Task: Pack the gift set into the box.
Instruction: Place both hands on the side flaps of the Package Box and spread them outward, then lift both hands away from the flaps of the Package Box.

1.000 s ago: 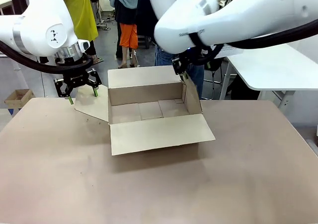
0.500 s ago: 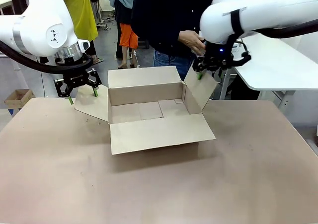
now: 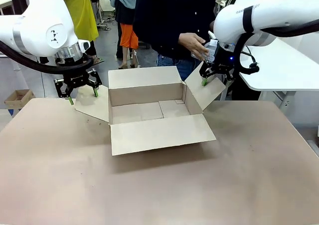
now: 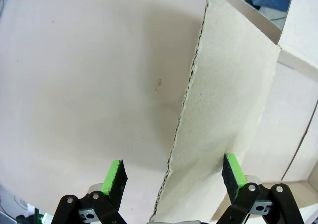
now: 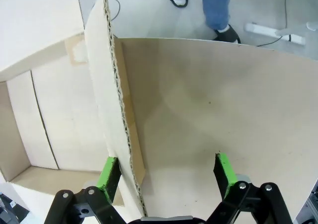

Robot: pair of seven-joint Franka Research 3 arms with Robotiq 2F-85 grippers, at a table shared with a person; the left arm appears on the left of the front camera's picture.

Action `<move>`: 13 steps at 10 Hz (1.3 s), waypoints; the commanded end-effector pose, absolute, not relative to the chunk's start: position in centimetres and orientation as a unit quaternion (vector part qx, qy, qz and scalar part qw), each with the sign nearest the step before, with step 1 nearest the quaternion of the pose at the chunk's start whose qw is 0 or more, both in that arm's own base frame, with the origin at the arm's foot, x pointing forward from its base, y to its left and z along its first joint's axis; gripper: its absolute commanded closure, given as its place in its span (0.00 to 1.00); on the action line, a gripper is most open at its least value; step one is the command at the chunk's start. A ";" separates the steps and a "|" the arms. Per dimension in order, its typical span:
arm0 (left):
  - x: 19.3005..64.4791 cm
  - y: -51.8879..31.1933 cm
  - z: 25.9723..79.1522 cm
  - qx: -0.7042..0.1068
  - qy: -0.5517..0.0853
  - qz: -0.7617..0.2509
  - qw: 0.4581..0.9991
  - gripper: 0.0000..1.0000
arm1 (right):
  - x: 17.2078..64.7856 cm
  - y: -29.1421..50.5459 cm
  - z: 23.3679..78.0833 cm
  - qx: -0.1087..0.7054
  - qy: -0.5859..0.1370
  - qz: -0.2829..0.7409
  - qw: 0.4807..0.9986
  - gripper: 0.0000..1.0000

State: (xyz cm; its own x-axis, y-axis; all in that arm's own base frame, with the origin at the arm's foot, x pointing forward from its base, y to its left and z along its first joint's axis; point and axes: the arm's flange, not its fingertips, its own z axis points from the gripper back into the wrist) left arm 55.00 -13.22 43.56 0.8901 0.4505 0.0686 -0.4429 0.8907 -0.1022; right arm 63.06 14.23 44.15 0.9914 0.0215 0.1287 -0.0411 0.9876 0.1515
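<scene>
The box (image 3: 144, 93) stands open in the middle of the table with its four flaps spread and nothing inside. My left gripper (image 3: 82, 96) is open at the left flap (image 3: 94, 105). In the left wrist view that gripper (image 4: 174, 177) straddles the flap's edge (image 4: 223, 110) with gaps on both sides. My right gripper (image 3: 212, 79) is open at the top of the right flap (image 3: 202, 93). The right wrist view has that gripper (image 5: 166, 174) astride the corrugated flap edge (image 5: 117, 110), not clamping it. The gift set is out of view.
A person in dark clothes stands at the far side, one hand (image 3: 192, 41) close to my right wrist and a pale item beside it that I cannot make out. The brown table (image 3: 159, 185) is bare in front of the box. A white table (image 3: 279, 70) stands at the right.
My right arm has swung rightward from the box's right wall, and the right flap now leans outward. The person behind the box is now more visible. The left arm has not moved.
</scene>
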 end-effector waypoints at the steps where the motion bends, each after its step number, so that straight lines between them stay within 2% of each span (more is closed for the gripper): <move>1: 54.9 -13.2 43.8 -0.035 -0.046 0.235 0.970 0.00 | 63.3 13.9 44.9 0.063 -0.071 0.014 0.995 0.00; 13: 54.9 -13.2 43.8 -0.035 -0.046 0.235 0.970 0.00 | 63.3 13.9 44.9 0.063 -0.071 0.014 0.995 0.00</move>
